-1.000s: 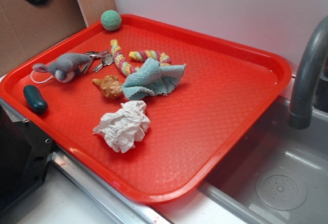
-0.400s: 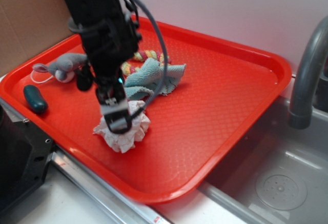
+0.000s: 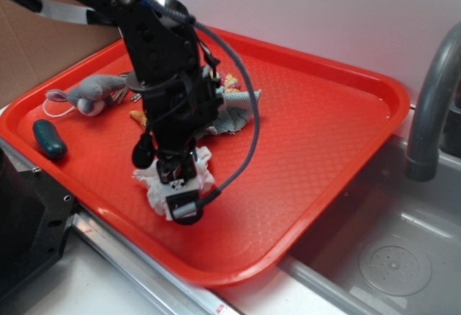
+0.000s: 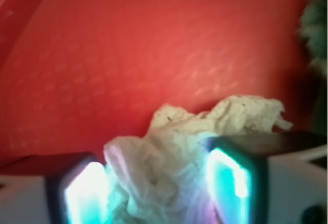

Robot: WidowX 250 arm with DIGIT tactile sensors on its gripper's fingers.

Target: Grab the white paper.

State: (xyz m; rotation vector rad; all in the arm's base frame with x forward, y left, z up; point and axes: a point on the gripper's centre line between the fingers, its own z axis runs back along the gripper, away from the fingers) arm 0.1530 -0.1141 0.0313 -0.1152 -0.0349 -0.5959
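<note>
The white paper (image 3: 207, 179) is a crumpled wad on the red tray (image 3: 324, 127), near its front edge. My gripper (image 3: 180, 194) is lowered straight onto it, and the black arm hides much of the wad. In the wrist view the paper (image 4: 174, 152) fills the gap of the gripper (image 4: 156, 188), with one finger (image 4: 84, 196) on its left and the other on its right. The jaws stand wide apart, straddling the wad and touching or nearly touching its sides.
A light blue knitted cloth (image 3: 236, 110) lies just behind the paper. A grey toy mouse (image 3: 90, 91) and a dark teal oblong (image 3: 49, 139) are at the tray's left. A grey faucet (image 3: 432, 106) and a sink (image 3: 392, 261) are to the right.
The arm came into view from the top left, then dropped down and slightly right. The gripper now sits lower over the wad, with its fingers on both sides of it.
</note>
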